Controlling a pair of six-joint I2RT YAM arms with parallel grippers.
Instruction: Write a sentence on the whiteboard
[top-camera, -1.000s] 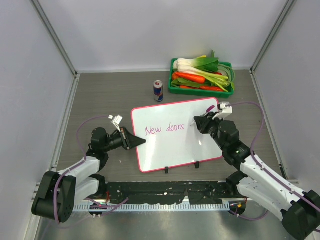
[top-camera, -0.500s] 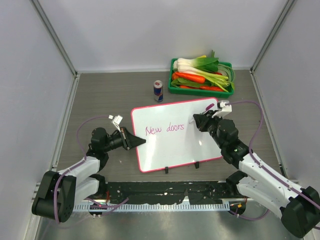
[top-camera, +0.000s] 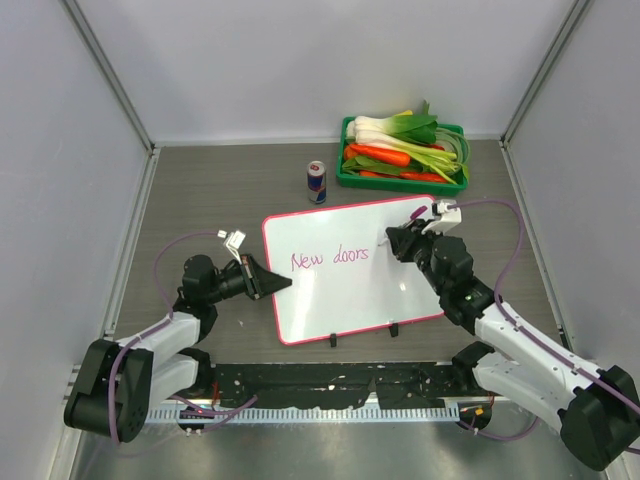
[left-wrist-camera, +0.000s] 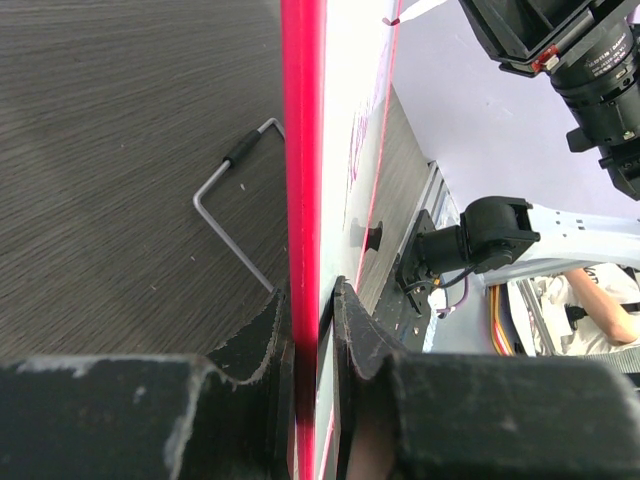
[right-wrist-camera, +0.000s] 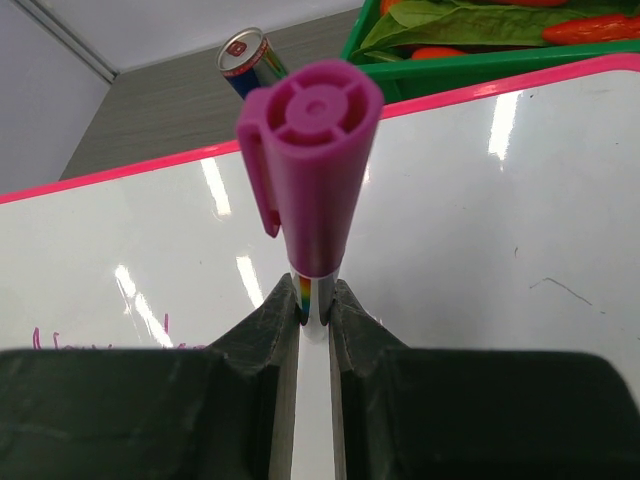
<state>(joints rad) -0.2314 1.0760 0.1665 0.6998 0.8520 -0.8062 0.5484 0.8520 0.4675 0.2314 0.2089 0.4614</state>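
The whiteboard (top-camera: 350, 270) with its pink-red frame lies slanted mid-table. Pink cursive writing (top-camera: 330, 258) on it reads "New doors". My left gripper (top-camera: 283, 283) is shut on the board's left edge; in the left wrist view the red frame (left-wrist-camera: 303, 200) runs between the fingers (left-wrist-camera: 262, 340). My right gripper (top-camera: 390, 245) is shut on a marker with a purple cap (right-wrist-camera: 310, 160), just right of the last word. The marker's tip shows just left of the gripper. The board also fills the right wrist view (right-wrist-camera: 480, 220).
A green tray (top-camera: 345, 180) of vegetables stands at the back right. A drink can (top-camera: 317, 182) stands upright just behind the board's top edge, and shows in the right wrist view (right-wrist-camera: 250, 60). A bent metal stand wire (left-wrist-camera: 225, 200) lies under the board. Grey walls enclose the table.
My right gripper with the marker has barely moved. The left gripper and the board have not moved.
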